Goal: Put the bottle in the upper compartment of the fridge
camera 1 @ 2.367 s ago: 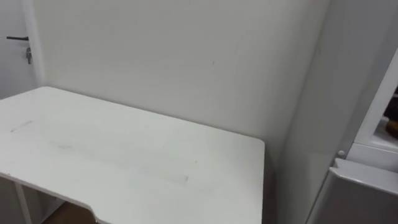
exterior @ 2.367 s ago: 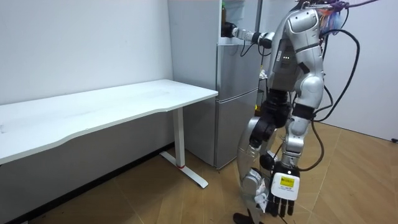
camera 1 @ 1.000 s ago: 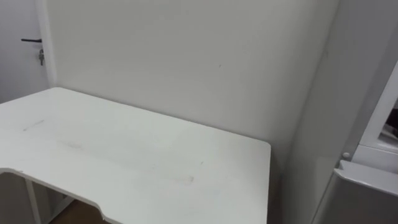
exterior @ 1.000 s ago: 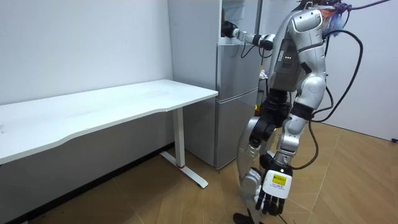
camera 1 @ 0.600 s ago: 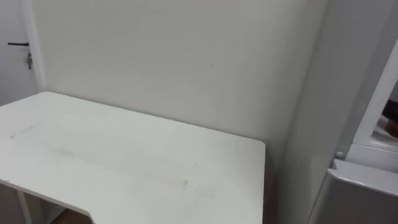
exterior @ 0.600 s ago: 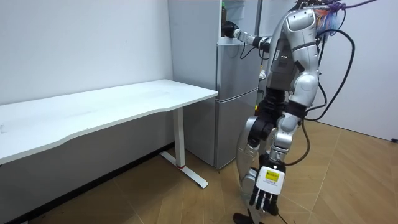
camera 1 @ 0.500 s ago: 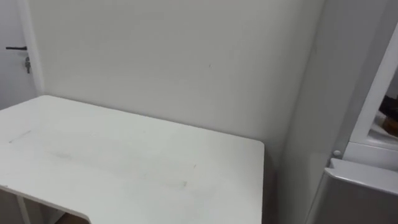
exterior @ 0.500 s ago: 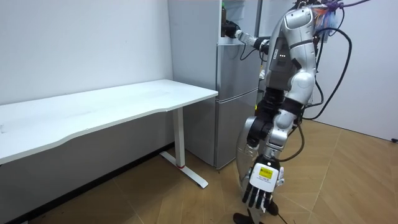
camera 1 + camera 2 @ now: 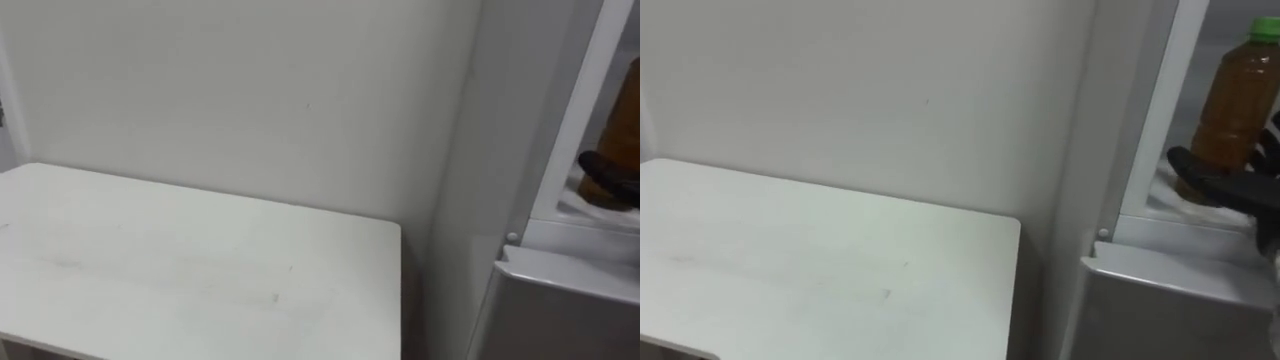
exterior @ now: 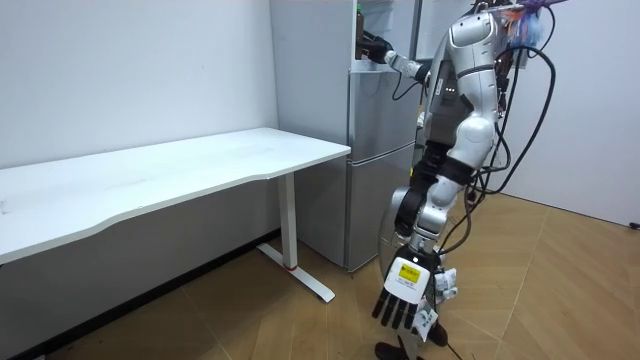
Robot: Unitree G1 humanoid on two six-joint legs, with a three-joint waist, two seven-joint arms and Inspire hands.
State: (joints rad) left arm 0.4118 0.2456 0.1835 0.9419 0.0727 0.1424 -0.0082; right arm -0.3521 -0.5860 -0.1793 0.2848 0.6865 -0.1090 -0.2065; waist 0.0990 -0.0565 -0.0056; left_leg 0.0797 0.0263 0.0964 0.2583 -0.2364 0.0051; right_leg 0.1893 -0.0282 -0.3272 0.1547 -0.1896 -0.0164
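Room view: the robot stands on the wooden floor (image 10: 560,290) at the front of a tall grey fridge (image 10: 375,180), its right arm raised into the open upper compartment. To the fridge's left, against the far wall, runs a long white surface (image 10: 200,165) on a white leg.

In the right eye view the bottle (image 9: 1237,95) stands inside that upper compartment, on the white shelf just behind the compartment's left frame. It is clear plastic, filled nearly to the neck with amber-brown liquid. It narrows toward the shoulder and is closed with a green cap (image 9: 1265,27). Its long axis is vertical: base on the shelf, cap pointing straight up.

The right robot hand (image 9: 1215,178) is dark and lies across the near side of the bottle's foot, cut off by the view's right edge. It is open and does not clasp the bottle. The left robot hand (image 10: 403,297) hangs low beside the legs, spread and holding nothing.
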